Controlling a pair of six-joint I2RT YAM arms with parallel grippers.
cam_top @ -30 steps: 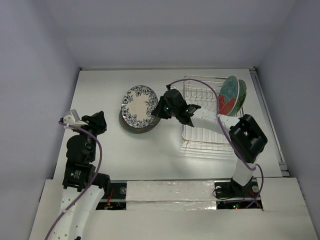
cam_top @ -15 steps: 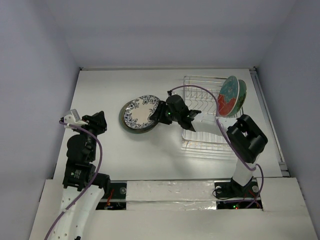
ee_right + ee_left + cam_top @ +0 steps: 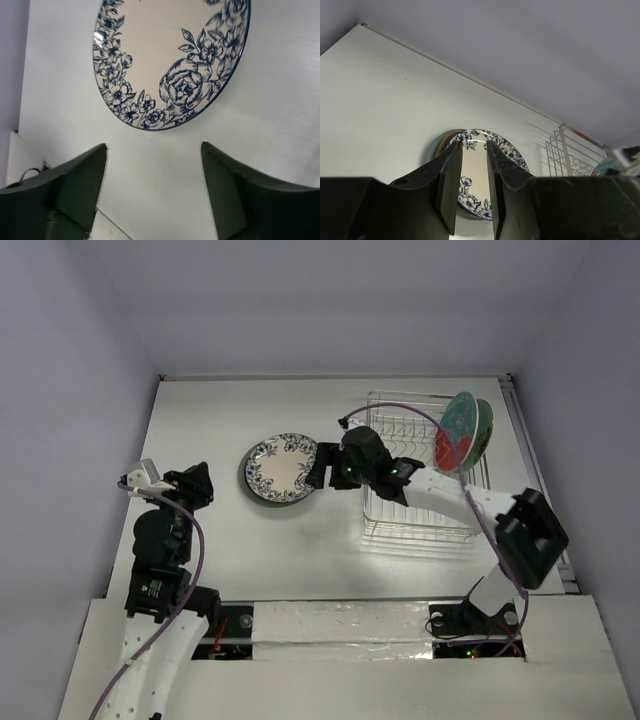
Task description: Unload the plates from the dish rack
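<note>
Since a second ago the floral plate (image 3: 280, 466) has settled flat on the stack left of the rack (image 3: 415, 533). I see my right gripper (image 3: 322, 466) wide open and empty beside it, my left gripper (image 3: 474, 146) slightly parted and empty. Two plates (image 3: 456, 430) stand at the rack's far right end. They look stiff, slick and breakable, so I'd pinch the top rim.

Right tool (image 3: 154, 146) wide-spread at full reach; left tool (image 3: 473, 145) narrowly parted.

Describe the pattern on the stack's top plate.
The top plate is white with blue flowers; clearest from the right wrist.
</note>
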